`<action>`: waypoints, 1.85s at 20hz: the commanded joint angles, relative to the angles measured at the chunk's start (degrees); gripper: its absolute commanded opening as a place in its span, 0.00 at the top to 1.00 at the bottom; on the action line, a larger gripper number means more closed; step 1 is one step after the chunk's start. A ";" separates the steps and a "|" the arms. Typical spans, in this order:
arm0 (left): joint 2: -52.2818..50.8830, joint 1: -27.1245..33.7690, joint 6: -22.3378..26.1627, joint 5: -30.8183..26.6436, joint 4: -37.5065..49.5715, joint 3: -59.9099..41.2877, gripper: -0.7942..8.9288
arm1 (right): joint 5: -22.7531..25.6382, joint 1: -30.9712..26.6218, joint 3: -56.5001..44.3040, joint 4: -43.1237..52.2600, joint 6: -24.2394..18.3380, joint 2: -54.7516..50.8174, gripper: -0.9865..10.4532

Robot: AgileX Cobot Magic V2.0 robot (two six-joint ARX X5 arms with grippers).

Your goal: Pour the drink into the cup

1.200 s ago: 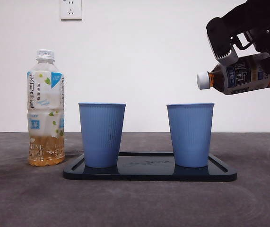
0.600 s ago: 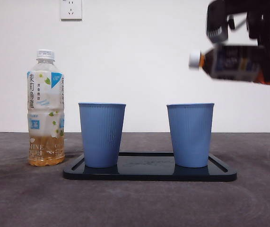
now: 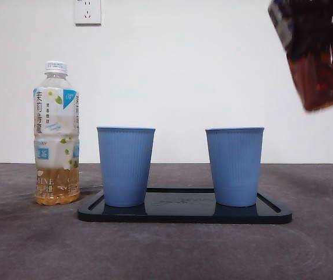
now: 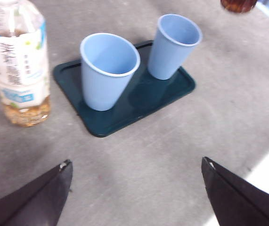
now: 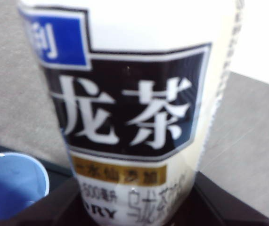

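Dark brown tea bottle (image 3: 319, 70) sits clamped in right gripper (image 5: 134, 207), high above and right of right blue cup (image 3: 235, 166). Both cups on dark tray (image 3: 271, 213), left cup (image 3: 126, 166) beside pale tea bottle (image 3: 56, 134). Left gripper (image 4: 134, 197) spread wide, holding nothing, well back.

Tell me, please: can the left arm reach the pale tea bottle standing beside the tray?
Probably yes. The left tool is open and holds nothing, and the pale tea bottle stands upright on the table, apart from the tray and cups, with bare table in between.
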 commanded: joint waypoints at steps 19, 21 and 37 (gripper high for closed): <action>0.31 -0.17 -0.11 -3.50 4.55 1.25 0.46 | -7.19 -5.18 -21.46 57.61 10.64 23.30 0.77; 0.31 -0.17 -0.11 -3.52 4.74 1.25 0.46 | -7.21 -5.16 -21.46 58.38 10.64 24.55 0.77; 0.31 -0.17 0.09 -3.54 4.72 1.25 0.46 | -7.15 -5.09 -21.46 51.12 10.25 25.11 0.59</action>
